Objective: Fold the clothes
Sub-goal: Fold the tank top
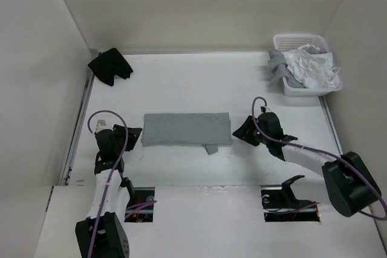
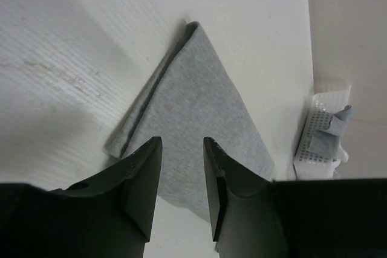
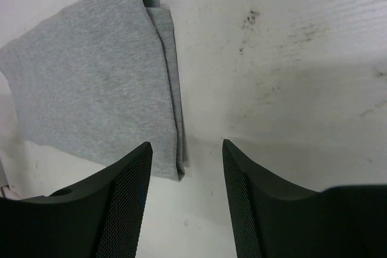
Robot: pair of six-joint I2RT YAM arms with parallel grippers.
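The clothes (image 1: pixel 187 129), a grey tank top, lie flat as a long folded rectangle across the middle of the table, with a small flap (image 1: pixel 210 148) sticking out at the near edge. My left gripper (image 1: pixel 134 134) hovers at the rectangle's left end. In the left wrist view, its jaws (image 2: pixel 181 143) stand apart over the grey fabric (image 2: pixel 199 113), with nothing between them. At the right end my right gripper (image 1: pixel 242 130) is open. The right wrist view has it (image 3: pixel 186 146) just off the folded corner (image 3: pixel 91 83), holding nothing.
A small black garment (image 1: pixel 110 66) lies at the back left corner. A white plastic basket (image 1: pixel 302 90) with white and pale-grey laundry stands at the back right, and it also appears in the left wrist view (image 2: pixel 317 131). White walls enclose the table on three sides.
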